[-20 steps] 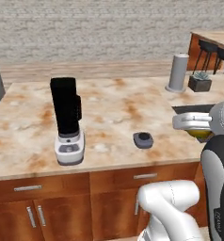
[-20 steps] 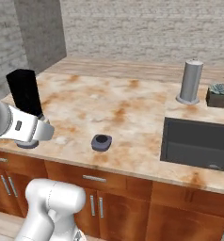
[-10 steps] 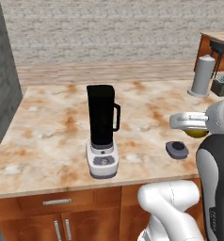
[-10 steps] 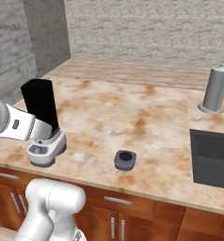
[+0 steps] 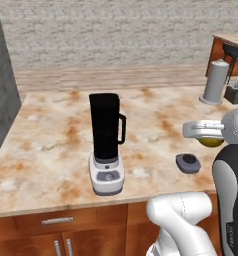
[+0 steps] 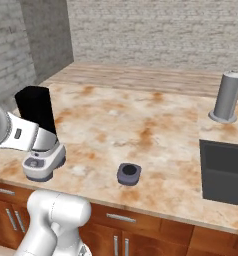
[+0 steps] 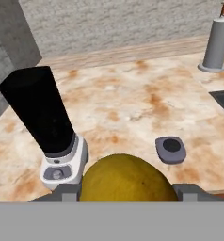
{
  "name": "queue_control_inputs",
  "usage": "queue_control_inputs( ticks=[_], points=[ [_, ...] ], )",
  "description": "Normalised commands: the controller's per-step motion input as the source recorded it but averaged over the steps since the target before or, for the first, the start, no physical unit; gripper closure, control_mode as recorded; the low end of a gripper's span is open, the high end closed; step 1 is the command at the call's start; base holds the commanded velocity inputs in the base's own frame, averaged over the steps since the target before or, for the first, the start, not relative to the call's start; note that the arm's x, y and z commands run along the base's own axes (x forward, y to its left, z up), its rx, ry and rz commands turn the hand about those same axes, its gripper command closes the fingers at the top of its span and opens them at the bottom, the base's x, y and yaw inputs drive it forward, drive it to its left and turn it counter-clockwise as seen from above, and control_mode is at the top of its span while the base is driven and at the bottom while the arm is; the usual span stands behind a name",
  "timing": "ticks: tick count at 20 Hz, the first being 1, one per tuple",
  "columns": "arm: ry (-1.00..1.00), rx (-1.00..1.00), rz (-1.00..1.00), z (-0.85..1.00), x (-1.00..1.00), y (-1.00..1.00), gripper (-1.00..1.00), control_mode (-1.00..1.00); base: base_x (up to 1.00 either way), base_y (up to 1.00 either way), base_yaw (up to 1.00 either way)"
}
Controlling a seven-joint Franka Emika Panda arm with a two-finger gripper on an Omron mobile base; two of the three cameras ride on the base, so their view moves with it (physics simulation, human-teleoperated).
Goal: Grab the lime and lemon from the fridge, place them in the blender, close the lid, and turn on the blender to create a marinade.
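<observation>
lemon (image 7: 128, 180) lower half cut off

On the marble counter (image 5: 51, 150) the blender (image 5: 106, 144) stands upright near the front edge, its handle turned toward 3 o'clock and its jar mouth uncovered, with open air above it. The lid (image 5: 188, 163) lies flat at about 3 o'clock from the blender, well apart from it, leaving a bare strip of counter between them. A grey canister (image 5: 214, 82) rises at roughly 1 o'clock, far back near the sink (image 6: 226, 172). A dark plant pot (image 5: 237, 94) sits just beside it. From 9 to 12 o'clock of the blender the counter lies open up to the dark wall (image 5: 1, 95) at the left edge.
</observation>
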Motion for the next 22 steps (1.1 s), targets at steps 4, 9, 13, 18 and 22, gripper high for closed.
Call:
queue_control_inputs(
  ticks=[4,9,13,18,22],
  points=[
    [0.00,0.00,0.00,0.00,0.00,0.00,1.00,1.00,0.24,0.00,0.00],
    [0.01,0.01,0.00,0.11,0.17,0.12,1.00,-1.00,0.05,0.04,0.00],
    [0.00,0.01,0.00,0.62,0.64,0.82,1.00,-1.00,0.00,0.00,0.00],
    [0.00,0.00,0.01,0.41,0.67,0.83,1.00,-1.00,0.00,0.00,0.00],
    [0.00,0.00,0.05,0.09,0.70,0.54,1.00,-1.00,0.00,0.00,0.00]
  ],
)
